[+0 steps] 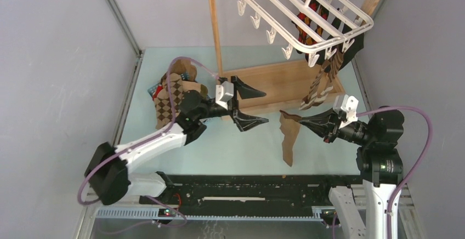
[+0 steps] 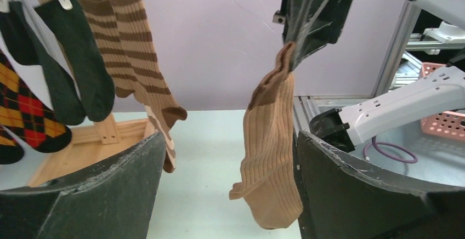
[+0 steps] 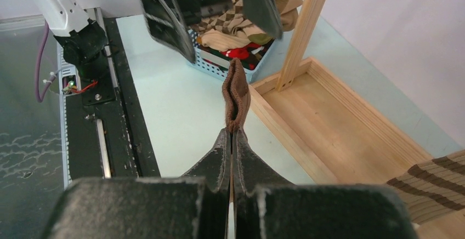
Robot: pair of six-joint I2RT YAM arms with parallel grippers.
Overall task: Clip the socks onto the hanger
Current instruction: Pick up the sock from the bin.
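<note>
Right gripper (image 1: 286, 115), mid-right in top view, pinched shut on tan sock (image 1: 289, 137) by its end; left gripper (image 1: 266, 106) gapes wide, empty. Best bring sock edge-first to free clip (image 1: 270, 34) on hanger (image 1: 277, 27), upper centre.

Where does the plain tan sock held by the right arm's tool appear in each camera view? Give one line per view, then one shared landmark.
Top external: tan sock hangs right of centre, from the right tool.
Left wrist: tan sock dangles at centre, seen full length.
Right wrist: tan sock is at centre, its end pinched at the fingertips.
Shared landmark: the wooden stand, visible in all three views.
</note>
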